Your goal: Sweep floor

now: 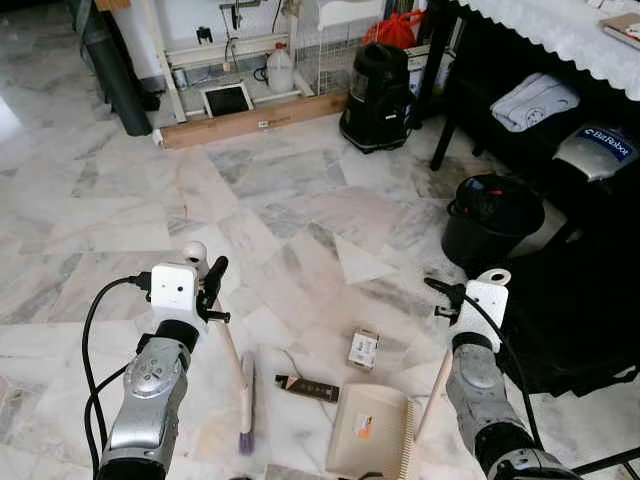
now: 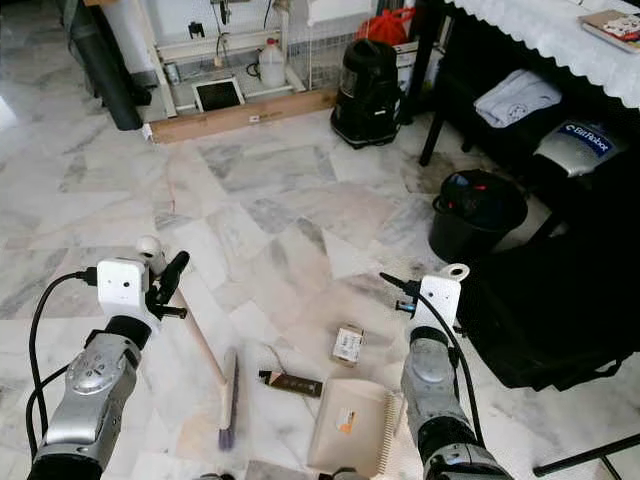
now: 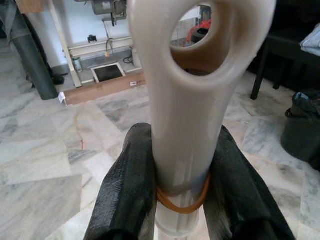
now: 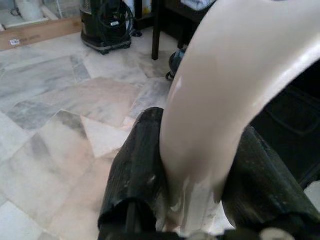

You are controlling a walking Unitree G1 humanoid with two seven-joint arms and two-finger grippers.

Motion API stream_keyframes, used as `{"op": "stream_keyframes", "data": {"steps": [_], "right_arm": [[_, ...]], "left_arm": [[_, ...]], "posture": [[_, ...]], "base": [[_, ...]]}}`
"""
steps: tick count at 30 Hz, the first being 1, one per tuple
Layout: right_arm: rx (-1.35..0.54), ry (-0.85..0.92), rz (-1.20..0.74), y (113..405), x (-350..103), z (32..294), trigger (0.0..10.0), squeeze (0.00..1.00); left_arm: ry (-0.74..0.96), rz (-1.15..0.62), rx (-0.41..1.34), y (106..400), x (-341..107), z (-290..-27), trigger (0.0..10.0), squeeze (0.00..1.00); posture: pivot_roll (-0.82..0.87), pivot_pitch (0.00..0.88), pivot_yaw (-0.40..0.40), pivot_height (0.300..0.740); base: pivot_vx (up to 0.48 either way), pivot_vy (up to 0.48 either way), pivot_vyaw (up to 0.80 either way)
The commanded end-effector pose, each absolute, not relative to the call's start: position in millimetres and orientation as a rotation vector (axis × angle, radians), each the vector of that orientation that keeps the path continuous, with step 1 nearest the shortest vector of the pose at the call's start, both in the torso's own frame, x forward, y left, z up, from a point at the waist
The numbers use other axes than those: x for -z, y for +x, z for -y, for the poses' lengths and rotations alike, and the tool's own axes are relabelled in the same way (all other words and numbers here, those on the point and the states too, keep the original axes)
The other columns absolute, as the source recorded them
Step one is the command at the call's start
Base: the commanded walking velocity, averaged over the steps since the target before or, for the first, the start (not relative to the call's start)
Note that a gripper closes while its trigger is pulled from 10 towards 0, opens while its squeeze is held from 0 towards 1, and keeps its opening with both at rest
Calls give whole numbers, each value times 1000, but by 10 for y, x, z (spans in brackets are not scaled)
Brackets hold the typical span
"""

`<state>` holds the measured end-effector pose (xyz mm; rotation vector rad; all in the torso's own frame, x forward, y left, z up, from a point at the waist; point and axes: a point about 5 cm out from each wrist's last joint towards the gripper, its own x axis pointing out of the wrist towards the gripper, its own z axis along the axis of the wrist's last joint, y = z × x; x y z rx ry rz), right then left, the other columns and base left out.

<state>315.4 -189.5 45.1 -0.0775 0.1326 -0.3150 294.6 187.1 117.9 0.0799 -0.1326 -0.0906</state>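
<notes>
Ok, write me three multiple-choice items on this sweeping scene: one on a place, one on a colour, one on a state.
1. Where does the dark wrapper lie?
A. Between broom head and dustpan
B. Inside the bucket
C. On the cardboard box

2. What colour is the bucket?
A. White
B. Black
C. Red

3. What does the left gripper do?
A. Hangs open
B. Clamps the broom handle
C. Holds the small packet

Key: 1 A, it lies on the floor between the broom head and the dustpan; 2 B, its wall is black; 3 B, both fingers press the cream handle.
</notes>
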Motion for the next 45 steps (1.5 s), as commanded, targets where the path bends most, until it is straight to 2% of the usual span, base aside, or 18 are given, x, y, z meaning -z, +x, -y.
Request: {"op": "stream_keyframes", "data": {"steps": [1,7,45], "right_arm": [[281,-87,-144,3111,-392,1813,10000,0],[234,-125,-29,3137,-519,1728,10000,0],[300,-174,49,3118,-585,1842,10000,0]], "left_arm": [[75,176,78,2955,-1259,-1893,10000,0],[72,181,77,2957,-1265,-1889,10000,0],[76,189,79,2954,-1277,-1892,10000,0]], "posture": [[143,169,6,740],[142,171,5,740],[147,173,7,740]], "base": [[0,0,0],[0,0,0],[0,0,0]]}}
